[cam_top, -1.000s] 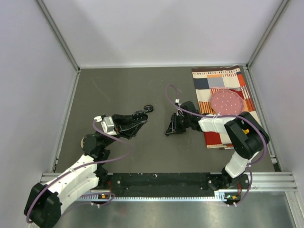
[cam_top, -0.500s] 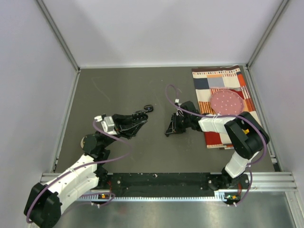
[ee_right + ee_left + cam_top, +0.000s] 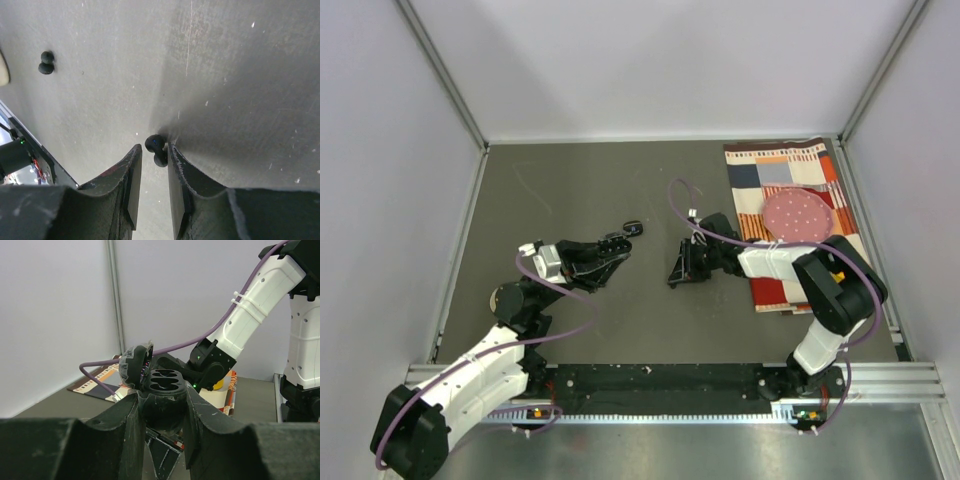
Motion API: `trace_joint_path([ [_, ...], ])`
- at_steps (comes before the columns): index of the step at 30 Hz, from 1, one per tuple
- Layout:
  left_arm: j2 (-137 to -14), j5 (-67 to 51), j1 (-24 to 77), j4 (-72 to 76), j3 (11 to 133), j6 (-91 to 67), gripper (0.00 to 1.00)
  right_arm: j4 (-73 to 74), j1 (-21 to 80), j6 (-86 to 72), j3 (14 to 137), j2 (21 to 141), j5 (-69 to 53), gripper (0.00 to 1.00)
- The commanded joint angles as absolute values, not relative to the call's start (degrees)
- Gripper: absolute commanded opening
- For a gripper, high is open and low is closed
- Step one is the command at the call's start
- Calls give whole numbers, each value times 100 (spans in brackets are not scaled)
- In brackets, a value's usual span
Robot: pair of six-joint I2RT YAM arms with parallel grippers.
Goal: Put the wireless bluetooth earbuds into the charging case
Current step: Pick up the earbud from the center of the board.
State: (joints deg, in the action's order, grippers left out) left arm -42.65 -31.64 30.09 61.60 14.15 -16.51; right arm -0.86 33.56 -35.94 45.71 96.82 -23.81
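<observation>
Currently you hold item one, the charging case point(image 3: 162, 390), clamped between the fingers of your left gripper point(image 3: 162, 407). It is a black, rounded shell with its hinged lid point(image 3: 137, 365) tipped back. Two smooth, kidney-shaped wells face upward toward the right arm, and both show empty. By my reading, this posture offers an open target for loading. Item two is the wireless bluetooth earbuds point(image 3: 155, 143), two small glossy black buds, each with two rounded lobes, lying apart on the table point(image 3: 225, 75). The near bud point(image 3: 160, 159) sits right between the tips of your right gripper point(image 3: 676, 278), which points down at the table. Its jaws are drawn narrow on either side, presumably to take the bud up, but you cannot tell from these views whether they actually pinch yet. The far bud point(image 3: 46, 62) lies well apart, with nothing touching it. The table surface is dull grey and matte, finely scratched and speckled. The fingers are hard black plastic, scuffed pale along the edges.
</observation>
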Motion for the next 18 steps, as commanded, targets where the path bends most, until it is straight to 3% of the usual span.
trace_joint_path([
  [1,-4271,-3120,2988,6311,1468,-1652,0,-229,3349,-3481,4491,9422,-2435,27],
  [15,-4324,-3103,2988,6302,1485,-1670,0,-255,3340,-3472,4447,9378,-2373,15],
  [16,-4324,-3103,2988,6302,1485,-1679,0,-264,3340,-3472,4456,9343,-2373,6],
  [18,-4324,-3120,2997,6310,1485,-1679,0,-264,3349,-3463,4456,9264,-2364,0],
])
